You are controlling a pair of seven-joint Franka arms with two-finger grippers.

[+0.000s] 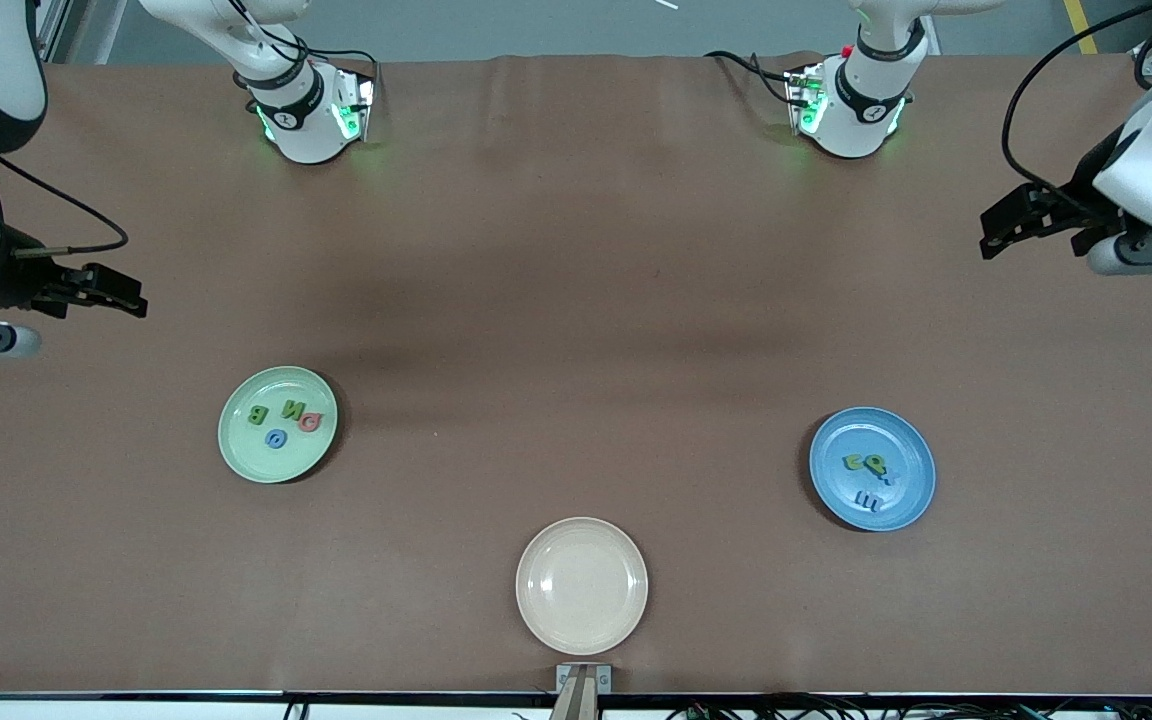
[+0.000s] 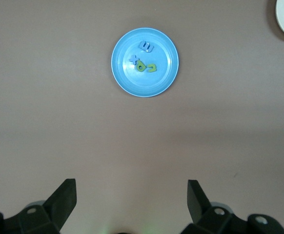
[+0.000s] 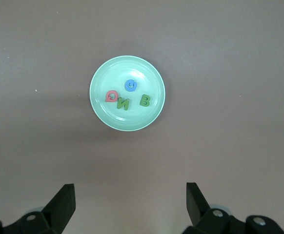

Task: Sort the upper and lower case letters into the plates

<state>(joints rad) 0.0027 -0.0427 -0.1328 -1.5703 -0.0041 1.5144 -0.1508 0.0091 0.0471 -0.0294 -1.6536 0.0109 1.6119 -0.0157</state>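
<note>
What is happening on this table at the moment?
Nothing is being handled. Four letters lie in the green plate and four in the blue plate; the cream plate holds nothing. Both arms are moving at the table's ends, left claw and right claw open, holding nothing.

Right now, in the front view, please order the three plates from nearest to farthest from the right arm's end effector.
1. Pale green plate, toward the right arm's end of the table, nearest to the right end effector.
2. Cream-beige plate, in the middle, nearest to the front camera.
3. Blue plate, toward the left arm's end.
</note>
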